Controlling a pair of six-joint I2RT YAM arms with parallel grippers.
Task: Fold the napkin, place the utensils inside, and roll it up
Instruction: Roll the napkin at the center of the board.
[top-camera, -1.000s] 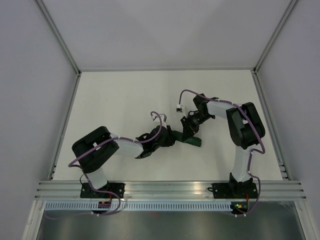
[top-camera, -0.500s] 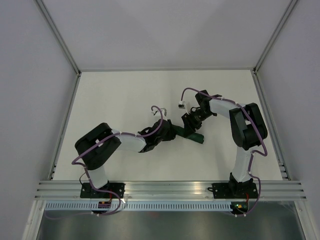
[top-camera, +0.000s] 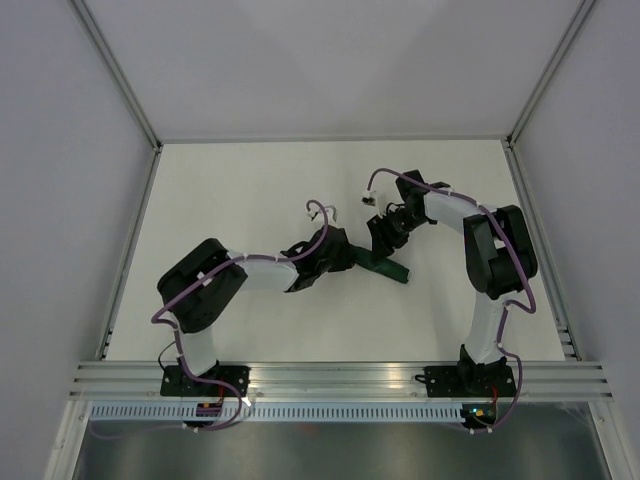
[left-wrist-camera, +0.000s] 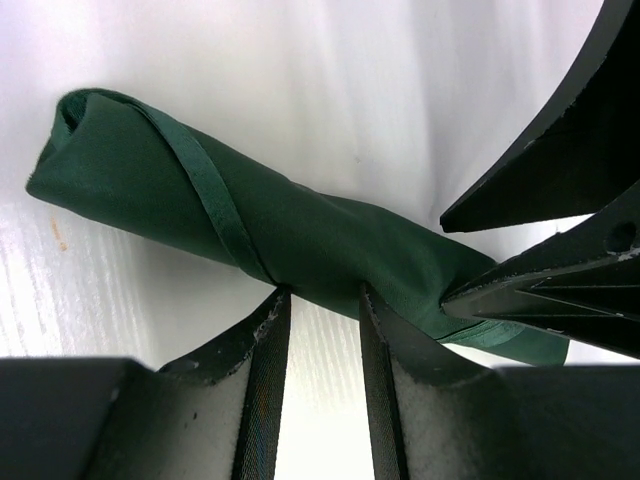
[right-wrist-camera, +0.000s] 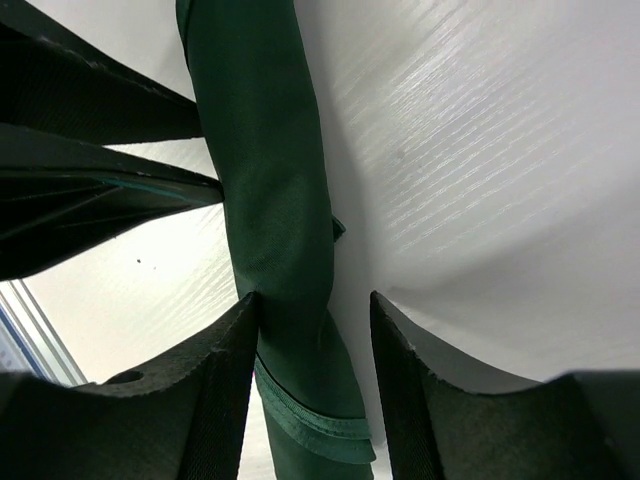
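The dark green napkin (top-camera: 386, 267) lies rolled into a tight tube on the white table (top-camera: 240, 200), between the two arms. In the left wrist view the roll (left-wrist-camera: 300, 225) runs slantwise and my left gripper (left-wrist-camera: 322, 295) is open a little, with the roll held between its tips. My right gripper (right-wrist-camera: 315, 300) is open and astride the roll (right-wrist-camera: 265, 170), which rests against its left finger (right-wrist-camera: 225, 370). In the top view the left gripper (top-camera: 338, 256) and right gripper (top-camera: 384, 234) meet at the roll. The utensils are hidden.
The right gripper's dark fingers (left-wrist-camera: 560, 170) cross the right side of the left wrist view. Grey walls with metal rails (top-camera: 130, 240) bound the table left, right and back. An aluminium rail (top-camera: 340, 375) runs along the near edge.
Both grippers have moved away from the arm bases, and the rolled napkin has shifted with them a little toward the back of the table.
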